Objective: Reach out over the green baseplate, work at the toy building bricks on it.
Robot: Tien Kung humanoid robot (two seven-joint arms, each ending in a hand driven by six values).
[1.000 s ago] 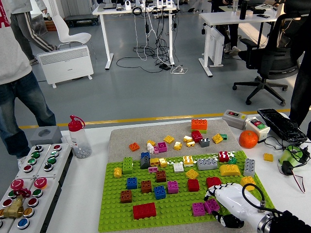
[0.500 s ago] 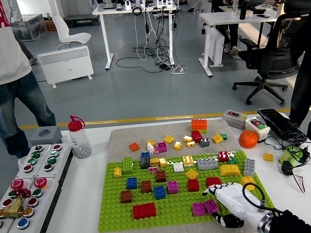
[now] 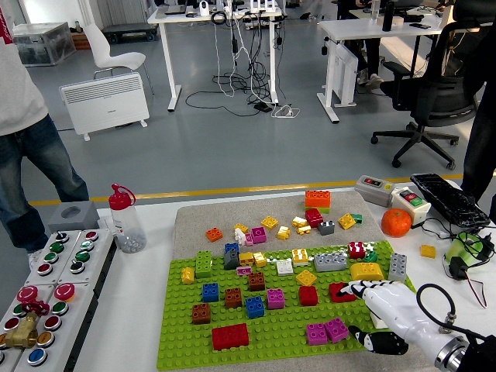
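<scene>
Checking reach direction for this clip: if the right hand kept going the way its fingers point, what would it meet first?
The right hand points up-left across the green baseplate. Its fingers are at the red brick, so that brick comes first, though actual contact is unclear.

bricks [image 3: 256, 306] on baseplate [image 3: 182, 341], robot hand [image 3: 387, 310] right

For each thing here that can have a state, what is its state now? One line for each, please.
Right hand: over the baseplate's right part, fingers relaxed, holding nothing.
Green baseplate: flat on the table, many bricks on it.
Large red brick: seated on the baseplate, near its front edge.
Clear bottle: upright, red cap on.
Orange: resting on the table, untouched.
</scene>
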